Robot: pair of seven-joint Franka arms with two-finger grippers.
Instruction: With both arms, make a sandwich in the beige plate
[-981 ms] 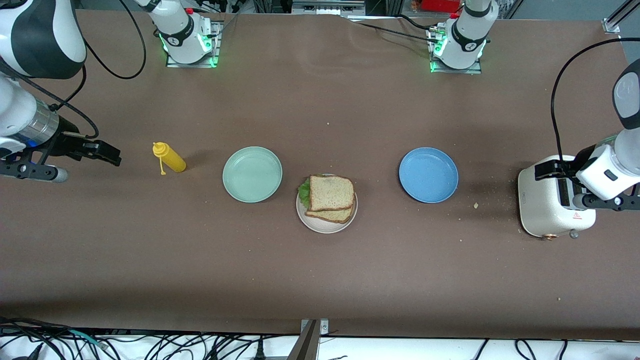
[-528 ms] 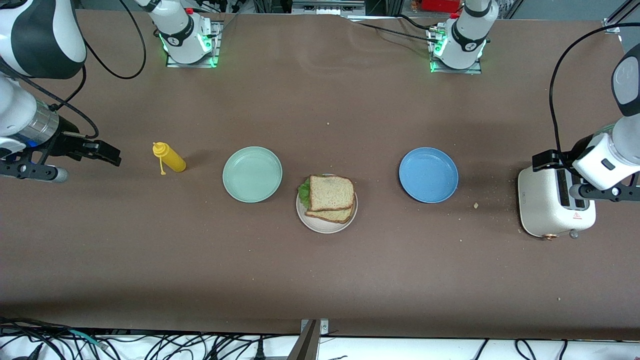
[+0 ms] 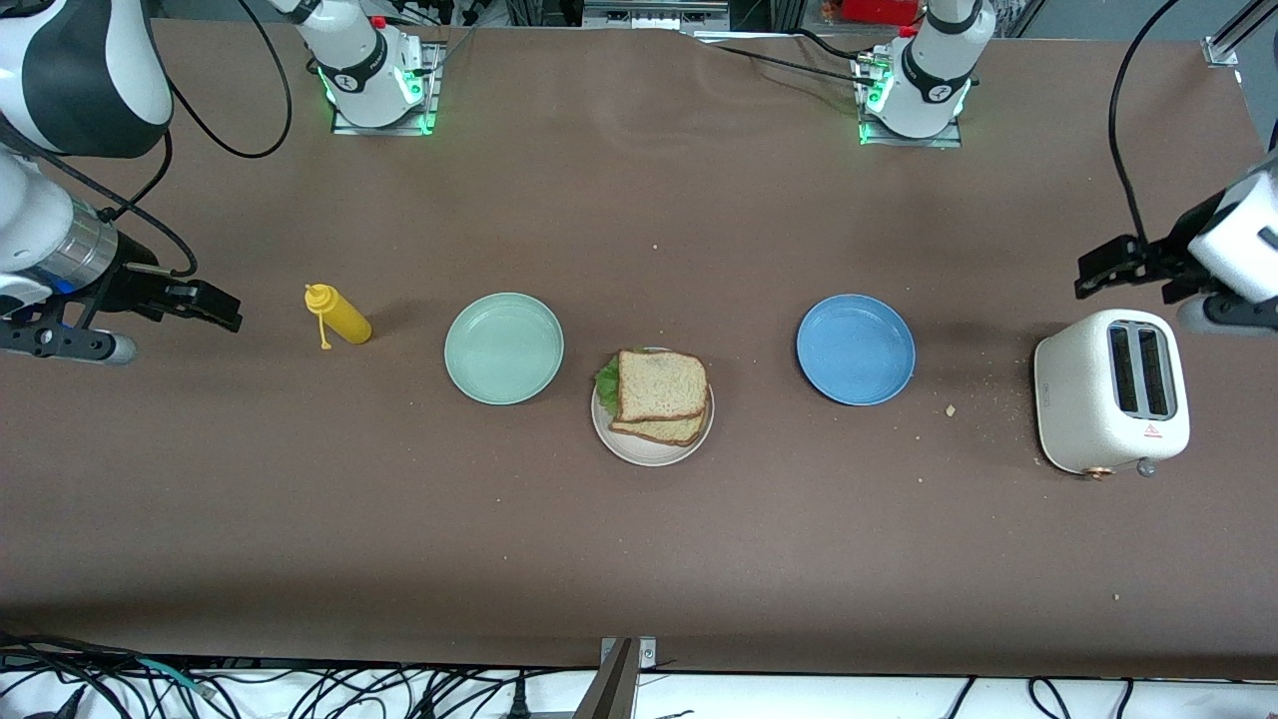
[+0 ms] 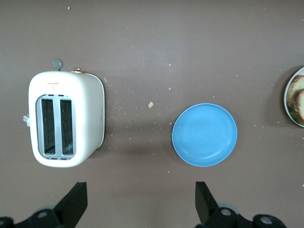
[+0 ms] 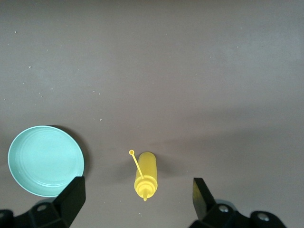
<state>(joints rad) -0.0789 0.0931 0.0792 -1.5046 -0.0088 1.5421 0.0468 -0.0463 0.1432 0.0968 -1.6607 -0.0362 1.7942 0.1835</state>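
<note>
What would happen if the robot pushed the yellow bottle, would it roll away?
Only if it tipped over. The yellow bottle stands upright on the table, and its body looks round, so it would likely roll once tipped over. Its narrow nozzle end might make it curve. It looks like light plastic, so it may squash if squeezed.

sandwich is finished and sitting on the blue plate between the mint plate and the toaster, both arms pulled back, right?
Not quite. The sandwich sits on the beige plate, as the front view shows. The blue plate beside it holds nothing. The rest stands: the mint plate is toward the right arm's end, the toaster toward the left arm's end, and the left gripper and right gripper are both pulled back.
</note>
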